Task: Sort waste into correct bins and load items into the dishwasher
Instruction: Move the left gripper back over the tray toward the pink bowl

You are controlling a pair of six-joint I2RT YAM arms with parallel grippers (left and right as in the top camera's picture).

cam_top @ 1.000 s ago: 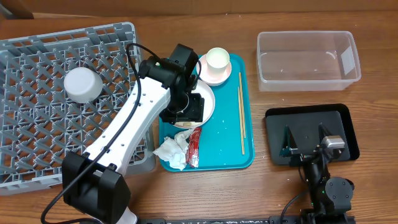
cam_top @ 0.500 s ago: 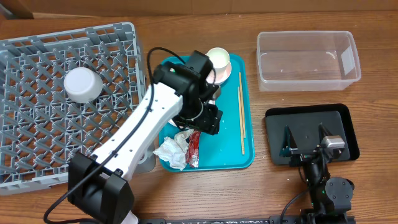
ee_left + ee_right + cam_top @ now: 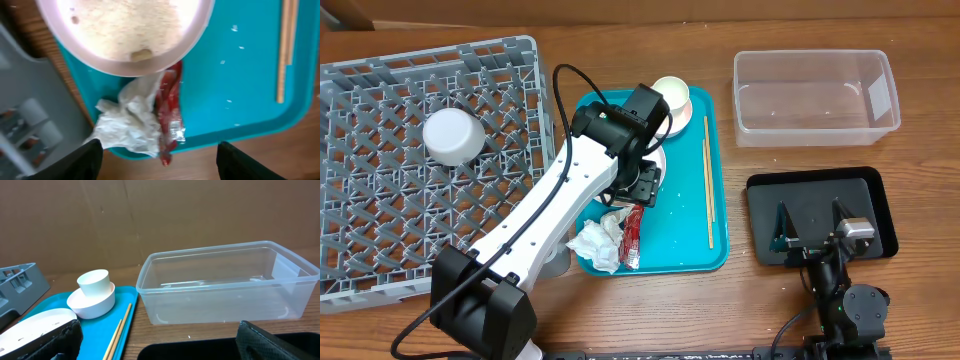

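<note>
Over the teal tray (image 3: 690, 215), my left gripper (image 3: 645, 186) hangs open and holds nothing. In the left wrist view its fingers (image 3: 85, 161) straddle the near tray edge, above the crumpled napkin (image 3: 127, 120) and red wrapper (image 3: 170, 110). Just beyond them lies the plate (image 3: 125, 30), scattered with crumbs (image 3: 125, 17). Chopsticks (image 3: 709, 180) lie along the tray's right side. A small cup (image 3: 670, 93) stands in a bowl (image 3: 678, 112) at the tray's far end. A grey-white bowl (image 3: 454, 136) sits upside down in the grey rack (image 3: 380, 230). My right gripper (image 3: 812, 228) rests open over the black tray (image 3: 865, 190).
The clear tub (image 3: 815, 95) stands at the far right, beyond the black tray. The left arm's white link (image 3: 540, 215) crosses the rack's right corner. In the right wrist view the tub (image 3: 225, 285) is straight ahead, with the cup (image 3: 95, 282) to its left.
My left gripper is still over the tray, and its jaws have spread wider. The right arm has not moved.
</note>
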